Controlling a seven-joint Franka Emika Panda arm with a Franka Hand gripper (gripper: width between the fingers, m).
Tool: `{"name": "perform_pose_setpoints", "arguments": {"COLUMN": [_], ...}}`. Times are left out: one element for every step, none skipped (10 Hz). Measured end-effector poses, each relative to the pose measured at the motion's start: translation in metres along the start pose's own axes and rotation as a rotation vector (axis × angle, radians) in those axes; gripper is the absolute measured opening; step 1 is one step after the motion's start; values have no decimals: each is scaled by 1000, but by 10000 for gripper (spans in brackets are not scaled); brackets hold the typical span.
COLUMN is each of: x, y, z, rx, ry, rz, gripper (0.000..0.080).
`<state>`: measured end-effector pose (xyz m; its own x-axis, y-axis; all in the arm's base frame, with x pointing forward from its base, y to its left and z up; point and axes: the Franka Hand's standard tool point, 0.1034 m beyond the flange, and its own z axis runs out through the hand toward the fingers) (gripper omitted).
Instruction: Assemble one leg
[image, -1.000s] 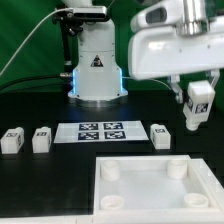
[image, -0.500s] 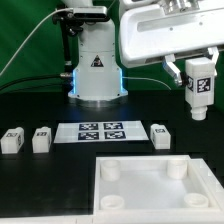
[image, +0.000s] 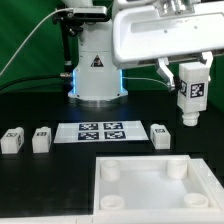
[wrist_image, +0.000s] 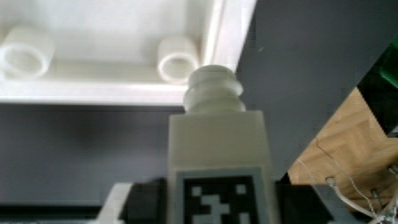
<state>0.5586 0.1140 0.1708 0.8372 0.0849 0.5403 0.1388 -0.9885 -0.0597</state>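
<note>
My gripper (image: 190, 78) is shut on a white leg (image: 191, 93) with a black-and-white tag on its face. It holds the leg upright in the air at the exterior view's right, above the black table and behind the white tray (image: 150, 188). In the wrist view the leg (wrist_image: 221, 140) points its knobbed end at the tray's rim (wrist_image: 228, 40), near a round corner socket (wrist_image: 176, 62). Three more legs lie on the table: two at the left (image: 12, 139) (image: 41, 139) and one right of the marker board (image: 160, 134).
The marker board (image: 101, 131) lies flat in the middle of the table. The robot's white base (image: 96, 65) stands behind it. A green backdrop closes the far side.
The gripper has lifted the leg a little higher, then shifted slightly toward the exterior view's left. The other legs and tray have not moved.
</note>
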Motion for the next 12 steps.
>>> {"name": "perform_pose_setpoints", "arguments": {"x": [20, 35, 37, 36, 35, 35, 35, 35, 33, 32, 34, 39], "y": [11, 18, 20, 20, 20, 20, 20, 20, 20, 21, 19, 20], "z": [6, 15, 21, 21, 21, 21, 22, 22, 24, 37, 55, 65], "rx": [-8, -11, -11, -10, -10, -10, -10, -10, -10, -12, -9, -8], "ry": [-14, -16, -14, -17, -18, -18, -18, -19, -20, 14, 18, 27], "rz": [-18, -13, -6, -7, -7, -7, -7, -7, -7, -5, -2, 0], "gripper": [290, 290, 290, 290, 290, 290, 290, 290, 290, 290, 290, 290]}}
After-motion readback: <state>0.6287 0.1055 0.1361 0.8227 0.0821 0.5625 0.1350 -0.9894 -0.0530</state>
